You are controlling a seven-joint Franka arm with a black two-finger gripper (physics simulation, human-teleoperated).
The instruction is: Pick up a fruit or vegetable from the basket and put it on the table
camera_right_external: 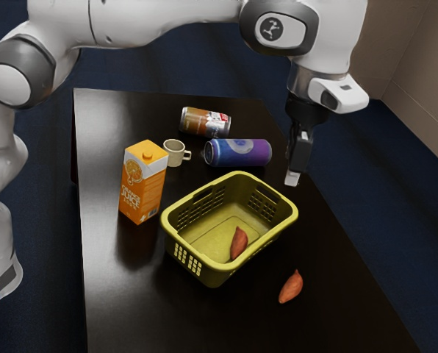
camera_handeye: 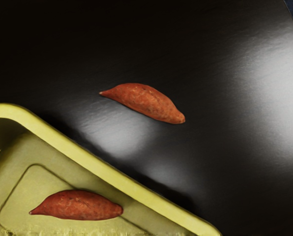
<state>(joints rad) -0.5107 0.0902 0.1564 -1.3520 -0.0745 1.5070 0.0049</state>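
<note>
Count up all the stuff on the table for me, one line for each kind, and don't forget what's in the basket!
Sweet potatoes: 2
Drink cans: 2
Mug: 1
Juice carton: 1
Basket: 1
Total: 7

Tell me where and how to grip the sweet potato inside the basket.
From above, across the thick middle, looks best: the sweet potato lies lengthwise, tapering toward both ends, and the basket's walls would likely hinder a low approach.
</note>
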